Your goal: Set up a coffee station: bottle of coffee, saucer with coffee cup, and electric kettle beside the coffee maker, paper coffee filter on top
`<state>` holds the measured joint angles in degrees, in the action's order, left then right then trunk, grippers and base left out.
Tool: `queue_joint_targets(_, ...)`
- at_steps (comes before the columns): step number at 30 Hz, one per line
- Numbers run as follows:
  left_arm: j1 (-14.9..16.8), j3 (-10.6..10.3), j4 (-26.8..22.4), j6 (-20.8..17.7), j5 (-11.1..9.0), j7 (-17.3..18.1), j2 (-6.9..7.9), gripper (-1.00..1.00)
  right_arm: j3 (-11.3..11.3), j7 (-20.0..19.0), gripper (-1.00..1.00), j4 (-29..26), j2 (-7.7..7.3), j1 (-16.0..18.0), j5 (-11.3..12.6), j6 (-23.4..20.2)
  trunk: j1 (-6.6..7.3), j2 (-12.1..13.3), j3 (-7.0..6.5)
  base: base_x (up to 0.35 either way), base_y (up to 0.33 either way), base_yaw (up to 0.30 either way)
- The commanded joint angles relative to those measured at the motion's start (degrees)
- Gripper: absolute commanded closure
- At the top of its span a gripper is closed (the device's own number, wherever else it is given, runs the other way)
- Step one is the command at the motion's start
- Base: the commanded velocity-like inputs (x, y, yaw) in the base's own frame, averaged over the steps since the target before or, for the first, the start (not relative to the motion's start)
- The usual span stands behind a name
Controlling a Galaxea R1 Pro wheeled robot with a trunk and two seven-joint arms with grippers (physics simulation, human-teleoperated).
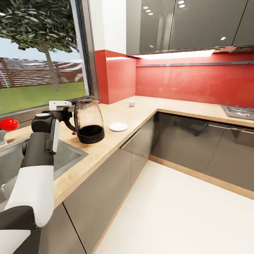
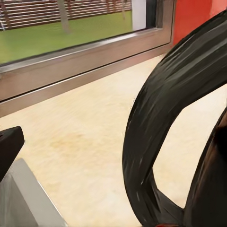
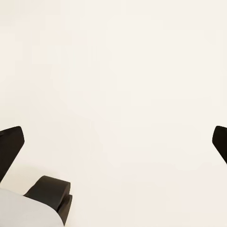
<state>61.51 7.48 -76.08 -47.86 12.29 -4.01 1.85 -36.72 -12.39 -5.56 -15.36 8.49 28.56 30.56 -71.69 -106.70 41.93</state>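
**Kettle Transfer: Left Claw at the Handle**

Because the clear glass rounded kettle with black base (image 1: 88,121) must end beside a coffee maker, the left arm addresses it from its handle side, the natural carrying point. The left claw (image 1: 62,112) sits at the black looped handle (image 2: 156,142); in the left wrist view the handle looms large just ahead of one dark fingertip (image 2: 8,146), so the claw appears open around it rather than clamped, though contact cannot be confirmed. The kettle stands upright on the long light-wood counter (image 1: 148,106), just beside the steel sink basin (image 1: 67,155), near the window.

Further right, the small round white saucer (image 1: 118,126) lies flat on the counter, near the kettle but apart from it. The small white cup (image 1: 131,103) stands well apart, toward the red backsplash corner, not yet on the saucer.

The right claw (image 3: 113,142) hangs over the pale floor, fingers spread wide and empty, parked clear of the work.
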Motion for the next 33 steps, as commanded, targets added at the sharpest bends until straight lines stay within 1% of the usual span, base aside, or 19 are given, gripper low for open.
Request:
queue_joint_targets(1,0.1,0.0,0.0,-0.3,-0.1,-0.2,0.20,-1.00,-0.2,-0.4,-1.00,0.0,-0.02,0.0,0.6,0.1,0.01,0.0,0.06,0.002,0.000,0.000)
queue_joint_targets(9,0.0,0.0,0.0,-0.3,-0.2,-0.2,0.50,-1.00,-0.2,-0.4,-1.00,0.0,-0.02,0.0,0.6,0.1,0.01,0.0,0.06,0.001,0.000,0.000)
queue_joint_targets(18,0.0,0.0,0.0,-0.3,-0.2,-0.2,0.52,-1.00,-0.2,-0.4,-1.00,0.0,-0.02,0.0,0.6,0.1,0.01,0.0,0.06,0.078,0.000,0.000)
queue_joint_targets(33,0.0,0.0,-0.1,-0.3,-0.2,-0.2,0.69,-1.00,-0.2,-0.4,-1.00,0.0,-0.02,0.0,0.6,0.0,0.01,0.0,0.06,0.003,0.000,0.000)
